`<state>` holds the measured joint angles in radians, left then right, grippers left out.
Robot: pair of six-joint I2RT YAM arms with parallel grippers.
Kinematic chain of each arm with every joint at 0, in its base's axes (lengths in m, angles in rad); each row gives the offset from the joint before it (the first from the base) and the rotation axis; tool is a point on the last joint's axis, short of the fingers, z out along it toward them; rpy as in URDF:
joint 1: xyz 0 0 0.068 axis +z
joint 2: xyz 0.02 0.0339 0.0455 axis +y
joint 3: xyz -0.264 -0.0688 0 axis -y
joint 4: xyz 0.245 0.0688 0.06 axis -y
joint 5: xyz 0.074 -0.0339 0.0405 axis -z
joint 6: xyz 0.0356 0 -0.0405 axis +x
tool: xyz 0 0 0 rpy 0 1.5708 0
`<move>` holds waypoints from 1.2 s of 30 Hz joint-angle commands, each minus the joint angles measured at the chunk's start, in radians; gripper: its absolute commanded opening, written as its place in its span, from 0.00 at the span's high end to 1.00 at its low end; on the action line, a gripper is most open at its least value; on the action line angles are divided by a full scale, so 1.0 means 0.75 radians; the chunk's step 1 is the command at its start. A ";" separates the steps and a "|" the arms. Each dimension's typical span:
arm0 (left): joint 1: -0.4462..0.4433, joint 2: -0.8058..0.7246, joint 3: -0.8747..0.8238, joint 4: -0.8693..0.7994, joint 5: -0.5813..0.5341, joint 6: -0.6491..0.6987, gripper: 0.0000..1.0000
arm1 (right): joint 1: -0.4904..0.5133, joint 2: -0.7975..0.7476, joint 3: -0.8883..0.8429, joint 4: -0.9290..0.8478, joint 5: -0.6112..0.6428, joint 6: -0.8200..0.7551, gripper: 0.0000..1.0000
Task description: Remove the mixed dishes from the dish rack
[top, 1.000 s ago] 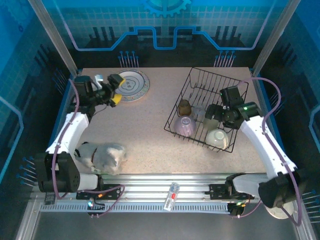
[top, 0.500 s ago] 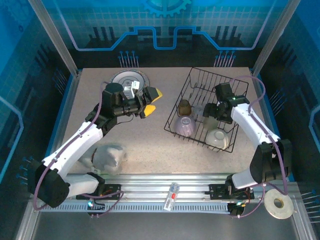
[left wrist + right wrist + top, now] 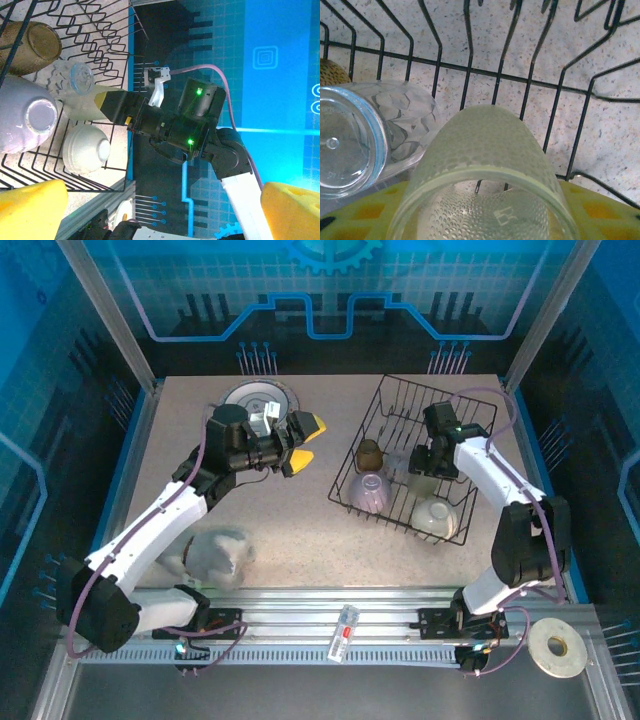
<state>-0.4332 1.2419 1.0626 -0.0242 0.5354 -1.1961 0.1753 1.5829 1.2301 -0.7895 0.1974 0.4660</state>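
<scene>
Frosted green cup (image 3: 485,145) sits between the right gripper's (image 3: 477,215) fingers, grip uncertain. The left gripper (image 3: 305,445) gapes. Next, lift it clear of the dish rack (image 3: 470,70).

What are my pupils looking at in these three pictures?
A robot's left arm and right arm are bolted to a table. One picture looks down from above; the other two come from cameras on each wrist. The left fingers hang open above the table, near a plate. The right arm reaches into a wire rack holding a brown cup, a clear cup, a lilac bowl and a white bowl; the right fingers sit either side of a pale green cup, though whether they grip it I cannot tell. A fluffy lump lies on the table too.
</scene>
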 commanded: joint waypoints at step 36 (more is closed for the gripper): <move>0.007 0.258 0.306 -0.022 0.233 0.233 0.02 | -0.401 -0.382 0.122 0.133 -1.046 0.395 0.91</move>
<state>-0.4328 1.3907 1.2312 -0.0834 0.6388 -1.0695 -0.1070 1.3155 1.2892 -0.7532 -0.4042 0.6765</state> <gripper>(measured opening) 0.977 0.590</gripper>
